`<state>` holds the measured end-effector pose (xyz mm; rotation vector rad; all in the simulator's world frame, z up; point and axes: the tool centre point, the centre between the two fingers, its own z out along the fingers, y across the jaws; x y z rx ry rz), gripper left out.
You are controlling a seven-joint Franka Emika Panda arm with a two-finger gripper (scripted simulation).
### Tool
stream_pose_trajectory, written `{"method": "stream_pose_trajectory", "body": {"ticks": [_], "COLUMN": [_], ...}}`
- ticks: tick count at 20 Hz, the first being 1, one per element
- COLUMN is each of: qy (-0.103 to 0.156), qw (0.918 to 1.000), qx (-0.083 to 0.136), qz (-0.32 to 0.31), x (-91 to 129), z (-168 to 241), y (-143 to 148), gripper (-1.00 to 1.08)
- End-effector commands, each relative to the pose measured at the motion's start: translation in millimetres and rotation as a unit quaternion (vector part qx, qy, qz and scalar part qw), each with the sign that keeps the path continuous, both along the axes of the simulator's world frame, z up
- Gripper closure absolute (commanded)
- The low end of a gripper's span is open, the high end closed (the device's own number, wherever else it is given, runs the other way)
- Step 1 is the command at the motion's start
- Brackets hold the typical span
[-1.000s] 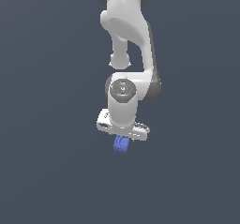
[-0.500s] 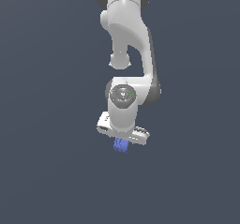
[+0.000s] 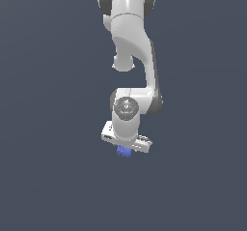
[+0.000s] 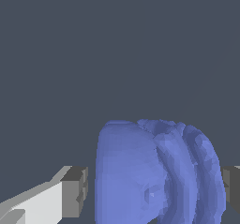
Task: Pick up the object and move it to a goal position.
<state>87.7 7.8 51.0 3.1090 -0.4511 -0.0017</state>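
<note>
Not yet holding the object between my open gripper fingers; it rests just under the hand, low centre of the exterior frame; I see no goal marker.

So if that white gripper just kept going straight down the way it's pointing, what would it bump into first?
Nothing visible. The gripper already has the blue lumpy object between its open fingers, and beyond it both views show only plain dark background. Depth is hard to judge.
</note>
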Motion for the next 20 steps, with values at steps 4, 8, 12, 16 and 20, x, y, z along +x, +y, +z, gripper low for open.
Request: {"method": "stream_pose_trajectory", "body": {"ticks": [4, 8, 12, 16, 20], "qy": [0.0, 0.0, 0.0, 0.0, -0.004], "qw": [1.0, 1.0, 1.0, 1.0, 1.0], "qx": [0.0, 0.0, 0.0, 0.0, 0.001], "qz": [0.0, 0.0, 0.0, 0.0, 0.003], "x": [1.1, 1.7, 1.7, 1.7, 4.1], "z": [-12.1, -11.1, -11.1, -11.1, -8.7], "y": [0.2, 0.2, 0.2, 0.2, 1.0], "gripper": [-0.92, 1.08, 1.08, 1.08, 1.08]}}
